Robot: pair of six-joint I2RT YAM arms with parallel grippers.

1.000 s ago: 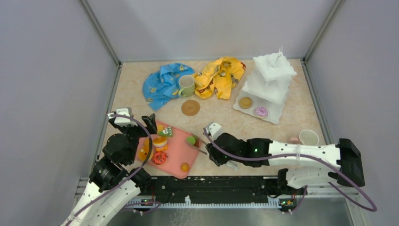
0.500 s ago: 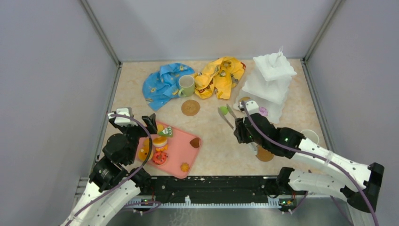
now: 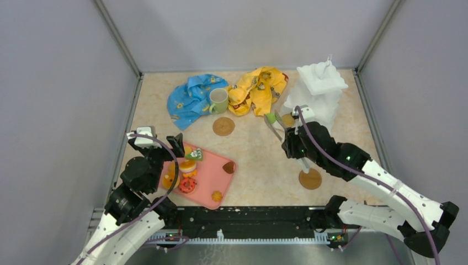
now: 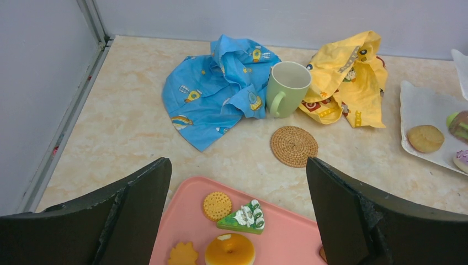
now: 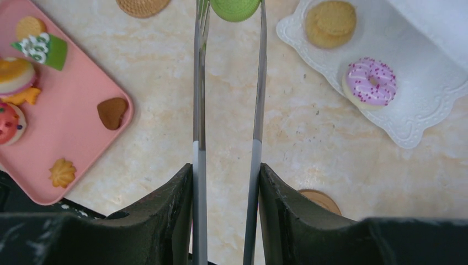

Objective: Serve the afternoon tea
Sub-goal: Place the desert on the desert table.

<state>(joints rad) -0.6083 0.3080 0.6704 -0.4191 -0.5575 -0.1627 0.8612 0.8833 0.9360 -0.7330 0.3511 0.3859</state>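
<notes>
Right wrist: jaws clamp tongs pinching green pastry.

Woven coaster, shiny metal tongs

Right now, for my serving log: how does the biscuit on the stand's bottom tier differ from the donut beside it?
The biscuit is plain tan and solid; the donut has pink icing with sprinkles and a centre hole. The biscuit lies nearer the green pastry in the tongs than the donut does. Both are round, lying flat on the white stand.
</notes>
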